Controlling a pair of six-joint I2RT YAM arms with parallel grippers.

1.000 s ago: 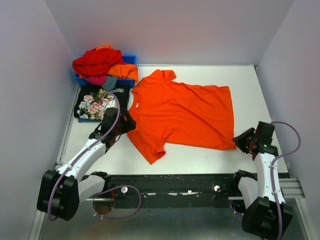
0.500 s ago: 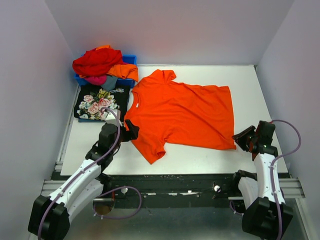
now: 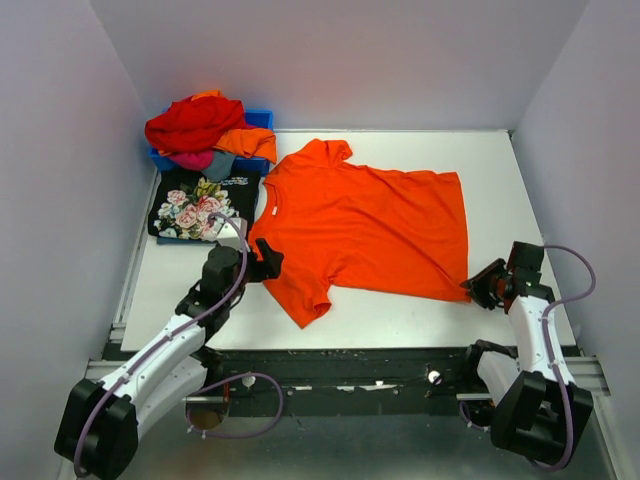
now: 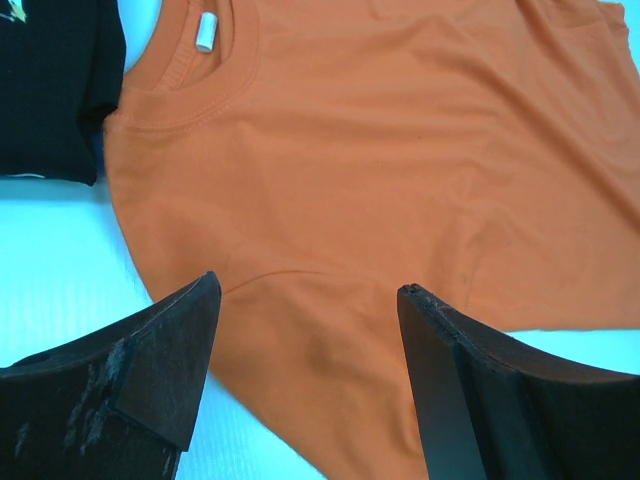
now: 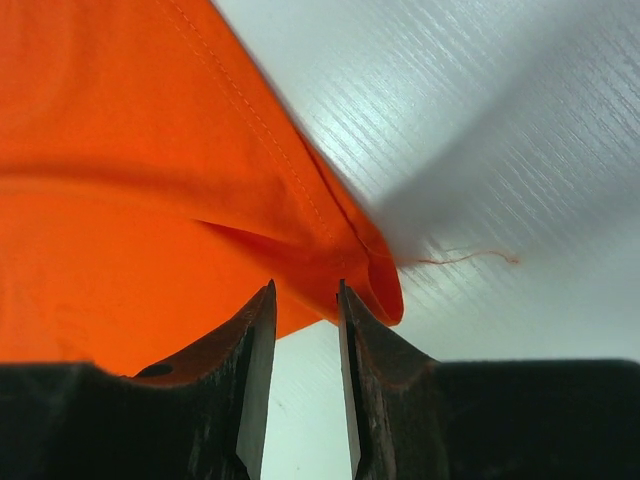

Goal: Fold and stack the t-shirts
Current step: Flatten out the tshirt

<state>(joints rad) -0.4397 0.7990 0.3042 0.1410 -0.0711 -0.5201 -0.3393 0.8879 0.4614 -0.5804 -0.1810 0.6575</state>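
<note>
Bright orange t-shirt, flat, unfolded

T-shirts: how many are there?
7: orange t-shirt spread mid-table; black rose-print t-shirt folded at left on a folded blue one; red tee, orange tee, pink tee, grey tee heaped on the blue bin. More may be hidden.

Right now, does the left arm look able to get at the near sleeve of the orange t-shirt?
Probably yes: the left gripper hangs open just over the orange t-shirt's near sleeve, and nothing covers it.
</note>
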